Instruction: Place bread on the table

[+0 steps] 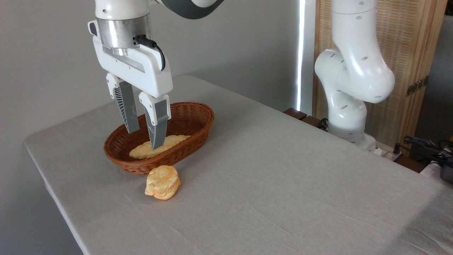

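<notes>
Hovering over the basket point(193, 122), the gripper point(143, 136) points down w/ its 2 ribbed fingers point(126, 108) spread apart, a clear gap between them, nothing held. That spread looks set up to straddle the bread point(170, 141) across its narrow width, prob the reason the fingers stand crosswise to the loaf's long axis rather than along it. The front finger's tip overlaps the loaf in this view; can't tell if it's touching or just above it.

The bread lies inside the basket, stretched along the basket's long axis, nearer the front wall, running nearly the full length of the floor. It's the only thing visible in there; the rest of the wicker floor shows bare. A long loaf lying flat in an oval basket leaves little room at the ends, so a grab near the middle from above seems the sensible approach, and the fingers sit left of centre on the visible part.

1 bun point(162, 182) sits outside on the table point(283, 184), just beside the basket's front wall, apparently not touching it. The cloth to the right of the basket is open, so there's room to set the loaf down w/o bumping the bun.

Task-wise: grasp not yet made, bread not yet out, so early stage.
</notes>
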### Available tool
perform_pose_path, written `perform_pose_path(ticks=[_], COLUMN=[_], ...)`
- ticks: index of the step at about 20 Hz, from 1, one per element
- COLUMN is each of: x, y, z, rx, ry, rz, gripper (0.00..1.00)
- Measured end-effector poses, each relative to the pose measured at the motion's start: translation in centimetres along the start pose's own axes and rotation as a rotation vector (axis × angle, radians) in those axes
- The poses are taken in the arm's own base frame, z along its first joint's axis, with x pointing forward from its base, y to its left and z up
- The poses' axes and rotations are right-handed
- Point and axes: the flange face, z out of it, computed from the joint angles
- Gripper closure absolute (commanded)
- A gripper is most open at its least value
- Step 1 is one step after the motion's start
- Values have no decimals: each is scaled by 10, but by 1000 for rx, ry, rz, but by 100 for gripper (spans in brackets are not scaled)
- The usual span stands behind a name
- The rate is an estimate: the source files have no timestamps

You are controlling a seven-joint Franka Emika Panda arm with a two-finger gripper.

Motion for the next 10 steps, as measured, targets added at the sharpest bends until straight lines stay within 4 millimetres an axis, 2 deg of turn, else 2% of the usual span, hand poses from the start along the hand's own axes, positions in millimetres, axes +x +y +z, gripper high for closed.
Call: perform_pose_path(ticks=[2, 6, 10], x=[2, -5, 1], y=[5, 10, 21], z=[-3, -24, -23], rx=[-1, 7, 1], ry=[2, 21, 18], rz=[7, 11, 31], gripper=[0, 0, 0])
